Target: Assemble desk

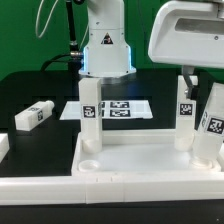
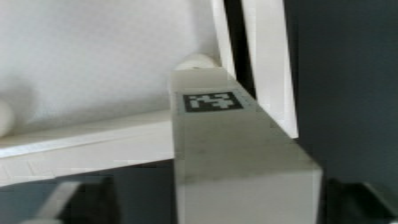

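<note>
rimmed tabletop (image 1: 130,165) spread across the foreground; tagged leg (image 2: 231,150) leaning just under the gripper (image 1: 200,82), running between the fingers (image 2: 63,200) — not clamped. second leg (image 1: 187,115) upright just beside it, third leg (image 1: 90,115) upright at the opposite corner; marker board (image 1: 115,108) behind — loose leg (image 1: 32,115) lying well apart.

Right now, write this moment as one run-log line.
gripper: jaws open around tilted leg | tabletop: two upright legs | spare leg: lying loose

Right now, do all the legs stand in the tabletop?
No, one leg lies loose on the black table, apart from the tabletop.
</note>
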